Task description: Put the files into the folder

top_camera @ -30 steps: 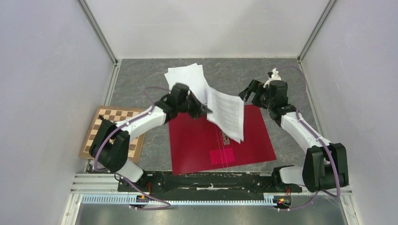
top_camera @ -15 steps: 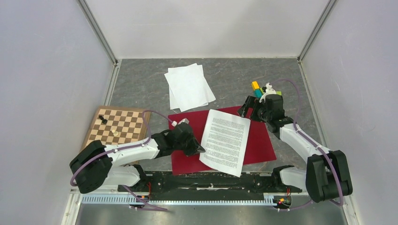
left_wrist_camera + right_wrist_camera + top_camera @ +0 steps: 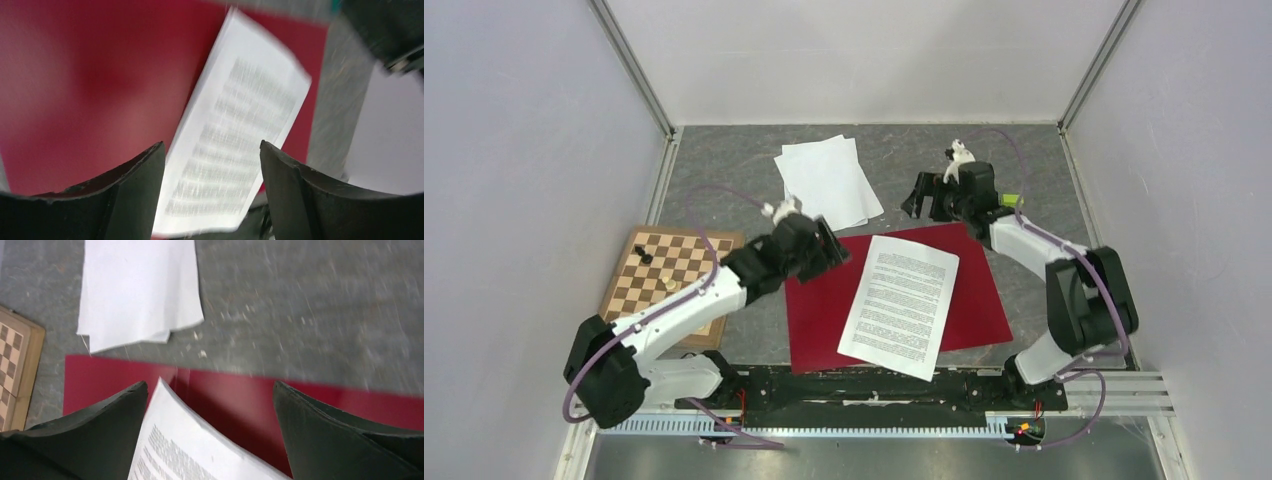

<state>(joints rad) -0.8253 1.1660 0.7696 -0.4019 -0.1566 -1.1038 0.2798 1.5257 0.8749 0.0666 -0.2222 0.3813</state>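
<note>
- From above: the printed sheet (image 3: 900,304) lies on the red folder (image 3: 814,312), hiding its middle; blank sheets (image 3: 827,183) rest beyond on the tabletop (image 3: 724,170).
- Left wrist, blurred: my left end effector (image 3: 211,150) stands apart, empty.
- Right wrist: my right end effector (image 3: 210,386) gapes wide, empty; the printed sheet is cropped.

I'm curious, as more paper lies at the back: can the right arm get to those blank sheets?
Probably yes. The right gripper hovers open close beside the blank sheets, with only bare table between them and nothing lying on top of them.
</note>
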